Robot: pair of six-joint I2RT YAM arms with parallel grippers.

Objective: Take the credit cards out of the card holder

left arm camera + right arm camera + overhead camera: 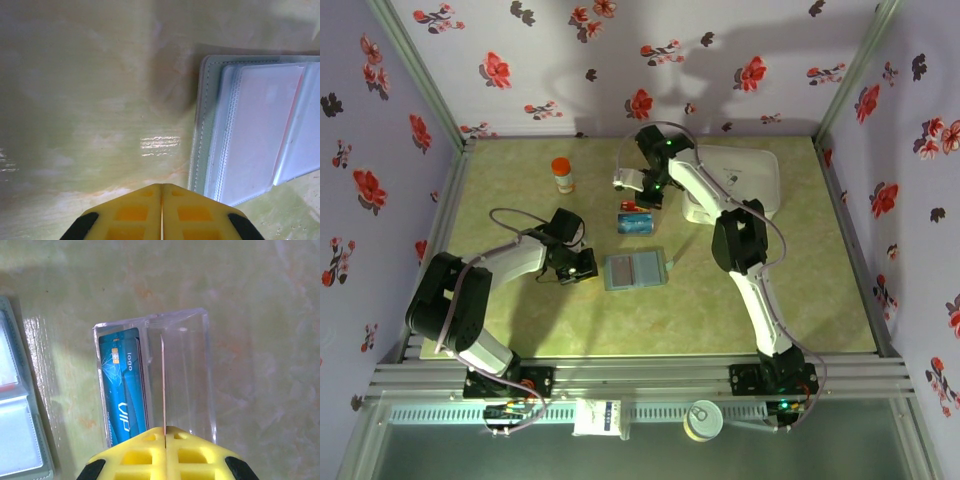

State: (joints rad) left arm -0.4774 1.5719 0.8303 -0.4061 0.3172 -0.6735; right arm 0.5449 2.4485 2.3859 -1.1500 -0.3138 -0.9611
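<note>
Fingers on the right (135, 456) pinch what seems a card (163, 385), edge-on in the wrist view; left fingers (134, 214) closed, empty.

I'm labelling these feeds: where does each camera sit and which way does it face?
Top external: above, behind the bases, looking down on the table; both arms show.
Left wrist: looks down past shut left fingers at the card holder.
Right wrist: looks down past right fingers pinching a card at the clear tray.
All three show the card holder.

One card holder (636, 270), one clear tray (200, 365), one blue card (122, 390), one bottle (563, 175)
</note>
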